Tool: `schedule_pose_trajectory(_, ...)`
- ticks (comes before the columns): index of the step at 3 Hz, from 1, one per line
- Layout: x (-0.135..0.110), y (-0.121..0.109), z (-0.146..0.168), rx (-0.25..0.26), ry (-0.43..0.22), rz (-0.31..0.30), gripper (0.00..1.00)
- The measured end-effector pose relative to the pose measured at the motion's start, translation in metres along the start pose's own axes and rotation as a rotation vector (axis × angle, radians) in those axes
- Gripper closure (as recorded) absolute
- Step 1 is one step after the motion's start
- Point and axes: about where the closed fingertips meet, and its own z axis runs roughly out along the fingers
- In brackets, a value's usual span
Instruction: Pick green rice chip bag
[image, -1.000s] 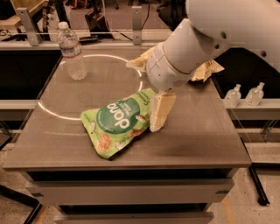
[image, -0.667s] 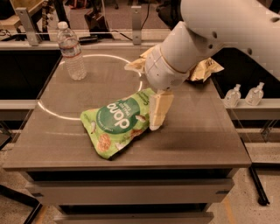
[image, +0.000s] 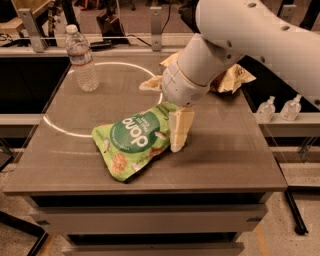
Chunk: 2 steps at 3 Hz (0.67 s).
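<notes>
The green rice chip bag (image: 134, 142) lies flat on the brown table (image: 225, 155), left of centre, with its dark green round logo facing up. My gripper (image: 180, 132) hangs from the big white arm and points down at the bag's right end. It is touching or right next to the bag's upper right corner. The arm covers the table behind it.
A clear water bottle (image: 82, 59) stands at the back left. A brown and yellow chip bag (image: 234, 78) lies at the back, partly behind the arm. Two small bottles (image: 278, 108) stand on a lower ledge to the right of the table.
My gripper has shifted slightly left and down, closer to the bag's right end. The bag has not moved.
</notes>
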Motion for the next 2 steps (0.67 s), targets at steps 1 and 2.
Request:
schedule_pose_trajectory(1, 0.0017, 0.0025, 0.0126, -0.044, -0.008, -0.010, 0.00)
schedule_pose_trajectory(2, 0.0033, 0.0059, 0.0201, -0.066, -0.011, -0.015, 0.18)
